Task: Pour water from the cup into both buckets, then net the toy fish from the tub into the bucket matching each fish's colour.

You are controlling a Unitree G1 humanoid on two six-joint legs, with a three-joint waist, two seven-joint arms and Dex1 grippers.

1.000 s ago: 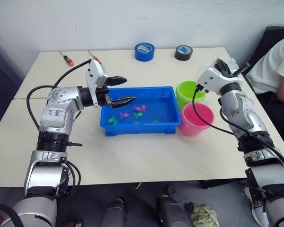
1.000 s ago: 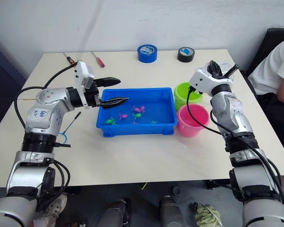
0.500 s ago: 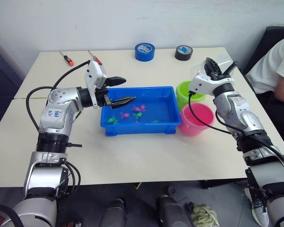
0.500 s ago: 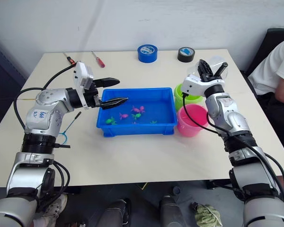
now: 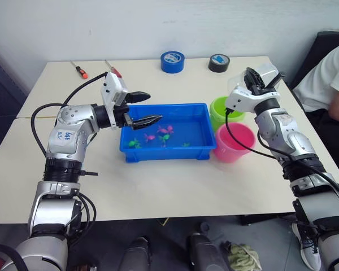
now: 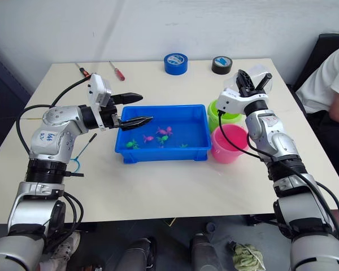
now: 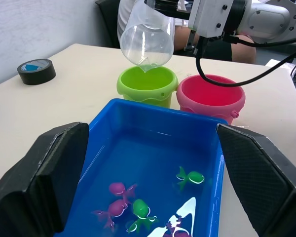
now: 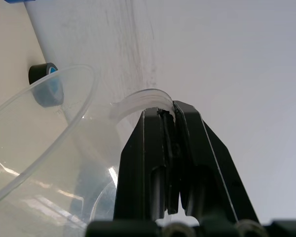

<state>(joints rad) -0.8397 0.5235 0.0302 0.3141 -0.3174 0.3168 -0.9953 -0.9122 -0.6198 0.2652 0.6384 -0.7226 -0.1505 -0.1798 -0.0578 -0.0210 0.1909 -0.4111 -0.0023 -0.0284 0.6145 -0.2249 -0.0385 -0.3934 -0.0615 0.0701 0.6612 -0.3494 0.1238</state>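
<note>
Right gripper at upper right pinches the clear cup by its handle, tipped over the green bucket (to pour); left gripper gapes empty.

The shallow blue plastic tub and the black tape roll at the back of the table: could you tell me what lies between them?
Only bare table, as the left wrist view shows, from the tub to the roll.

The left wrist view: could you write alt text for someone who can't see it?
A clear cup, held tipped by the right gripper, has its spout over a lime green bucket beside a pink bucket. Nearer, a blue tub of water holds small pink and green toy fish, framed by the left gripper's open black fingers.
</note>
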